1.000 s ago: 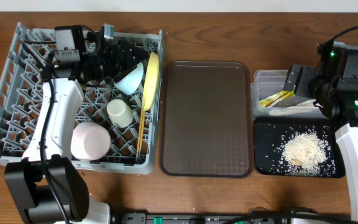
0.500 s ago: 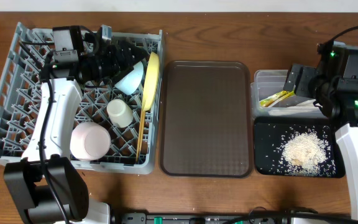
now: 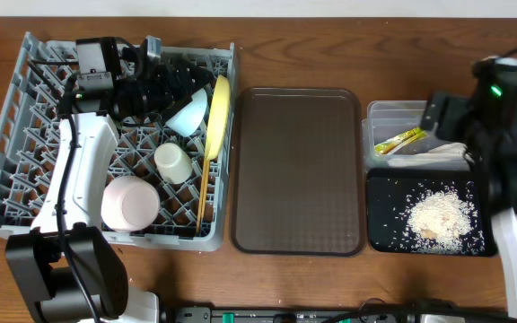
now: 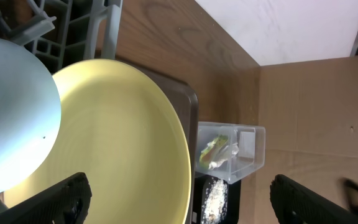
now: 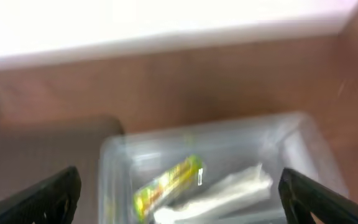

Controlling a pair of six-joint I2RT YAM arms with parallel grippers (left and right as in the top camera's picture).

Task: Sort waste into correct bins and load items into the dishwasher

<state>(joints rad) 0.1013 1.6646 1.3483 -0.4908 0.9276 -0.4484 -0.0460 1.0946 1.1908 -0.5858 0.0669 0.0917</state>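
Note:
The grey dishwasher rack [image 3: 25, 161] holds the yellow plate [image 3: 218, 112] on edge, the light blue bowl [image 3: 189, 114], the cream cup [image 3: 173, 162] and the chopsticks [image 3: 204, 188]. My left gripper [image 3: 179, 82] hovers open over the bowl [image 4: 11, 118] and plate [image 4: 117, 137]; the left gripper [image 4: 182, 199] holds nothing. My right gripper [image 3: 445, 115] is open above the clear tub [image 3: 384, 112]. The green-and-yellow packet [image 5: 169, 183] and white wrapper [image 5: 229, 190] lie below the right gripper [image 5: 182, 193]. Rice-like crumbs [image 3: 438, 215] lie in the black tray [image 3: 380, 224].
A dark brown serving tray [image 3: 299, 170] lies between the rack and the two bins. A pale round upturned vessel [image 3: 131, 202] sits at the rack's front, beside my left arm's white link. The right arm's body overhangs the bins' right side.
The left gripper's jaws have spread wider over the bowl and plate. The right arm has shifted to the right, and its wrist view is blurred.

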